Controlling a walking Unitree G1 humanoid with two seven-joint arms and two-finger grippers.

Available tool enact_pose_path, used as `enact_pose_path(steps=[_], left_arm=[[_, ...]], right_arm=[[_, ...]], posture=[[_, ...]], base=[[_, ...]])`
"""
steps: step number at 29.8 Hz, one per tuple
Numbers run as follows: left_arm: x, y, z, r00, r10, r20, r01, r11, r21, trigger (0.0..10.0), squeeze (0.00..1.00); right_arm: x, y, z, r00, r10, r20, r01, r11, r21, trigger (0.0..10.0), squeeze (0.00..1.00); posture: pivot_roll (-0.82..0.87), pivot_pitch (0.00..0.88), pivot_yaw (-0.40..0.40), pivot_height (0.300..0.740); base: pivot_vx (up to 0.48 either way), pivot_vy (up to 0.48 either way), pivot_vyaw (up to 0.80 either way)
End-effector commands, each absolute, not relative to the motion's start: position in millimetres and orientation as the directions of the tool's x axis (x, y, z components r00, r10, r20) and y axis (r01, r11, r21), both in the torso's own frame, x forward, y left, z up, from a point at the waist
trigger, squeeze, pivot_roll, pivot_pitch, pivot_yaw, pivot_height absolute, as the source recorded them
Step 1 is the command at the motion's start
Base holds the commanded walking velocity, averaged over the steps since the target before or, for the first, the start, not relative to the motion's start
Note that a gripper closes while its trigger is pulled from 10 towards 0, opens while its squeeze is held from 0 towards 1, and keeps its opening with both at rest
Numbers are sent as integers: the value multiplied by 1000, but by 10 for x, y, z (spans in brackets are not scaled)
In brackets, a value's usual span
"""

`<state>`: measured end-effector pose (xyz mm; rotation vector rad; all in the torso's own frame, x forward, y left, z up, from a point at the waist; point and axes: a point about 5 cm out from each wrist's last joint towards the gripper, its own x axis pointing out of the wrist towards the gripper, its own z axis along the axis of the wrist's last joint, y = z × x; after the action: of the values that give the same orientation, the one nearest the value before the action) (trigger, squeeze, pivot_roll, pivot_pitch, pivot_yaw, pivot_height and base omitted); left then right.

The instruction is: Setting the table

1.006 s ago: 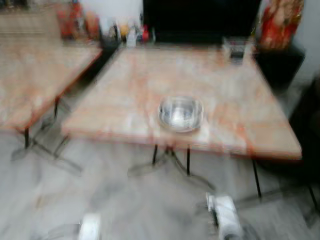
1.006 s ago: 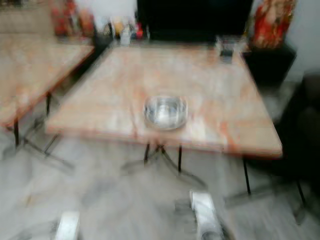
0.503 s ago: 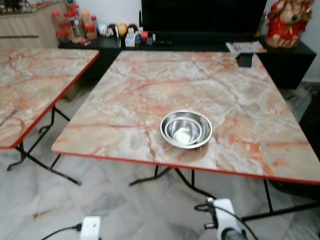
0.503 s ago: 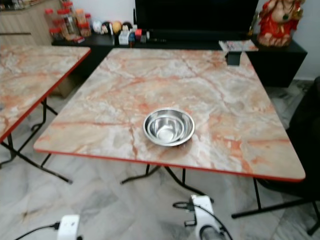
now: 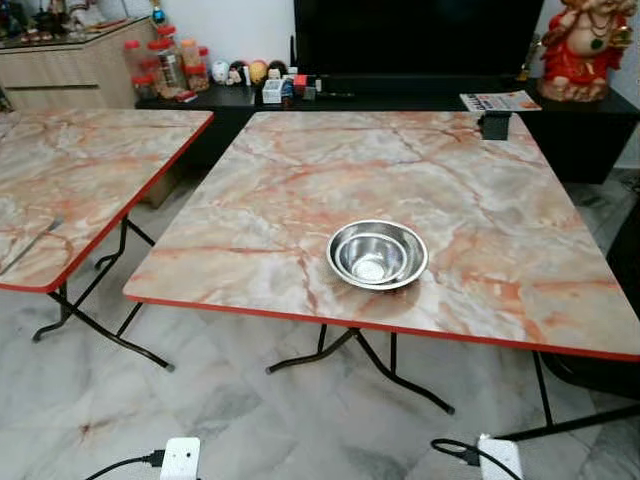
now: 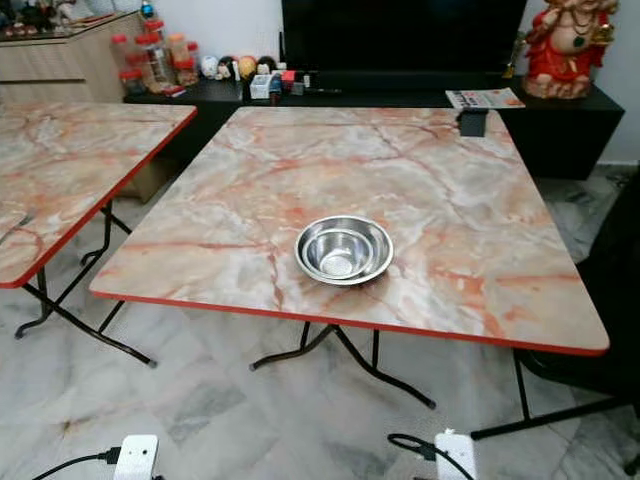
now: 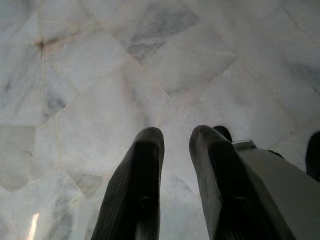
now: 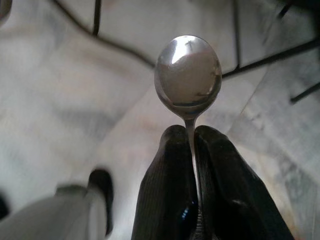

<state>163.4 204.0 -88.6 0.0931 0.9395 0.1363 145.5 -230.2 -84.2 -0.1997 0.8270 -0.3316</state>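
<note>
A: One spoon point(image 8: 188, 75), handle pinched in the right pincer point(image 8: 194, 137), bowl end sticking straight out past the fingertips, long axis in line with the fingers. Marble floor point(image 8: 60, 100) and table legs behind it.

B: Left pincer point(image 7: 175, 137)?

A: Fingers slightly apart, holding nothing, over floor.

B: Tabletop point(image 5: 300, 190)?

A: Two nested steel bowls near the front red edge, small black box point(image 5: 494, 125) at the far right. Rest bare. Second table point(image 5: 80, 170) to the left, floor gap between them.
</note>
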Motion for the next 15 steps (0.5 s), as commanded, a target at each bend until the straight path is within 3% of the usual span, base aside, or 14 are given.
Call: enact_pose_path(steps=[1, 7, 15], left_arm=[[1651, 2046, -881, 579, 149, -802, -59, 988, 141, 10000, 0], [1660, 2043, -879, 578, 142, -804, -47, 989, 141, 10000, 0], [1679, 2000, -879, 580, 127, -805, -29, 990, 135, 10000, 0]], right_arm=[[1576, -2292, -754, 702, -364, -613, 206, 927, -314, 10000, 0], [1542, -2354, -564, 809, -395, -435, 233, 895, -380, 10000, 0], [1435, -2392, -372, 846, -434, -311, 286, 860, -421, 10000, 0]], posture=[[-101, 0, 53, 732], [-122, 0, 56, 732], [-155, 0, 59, 732]], base=[[0, 0, 0], [0, 0, 0], [0, 0, 0]])
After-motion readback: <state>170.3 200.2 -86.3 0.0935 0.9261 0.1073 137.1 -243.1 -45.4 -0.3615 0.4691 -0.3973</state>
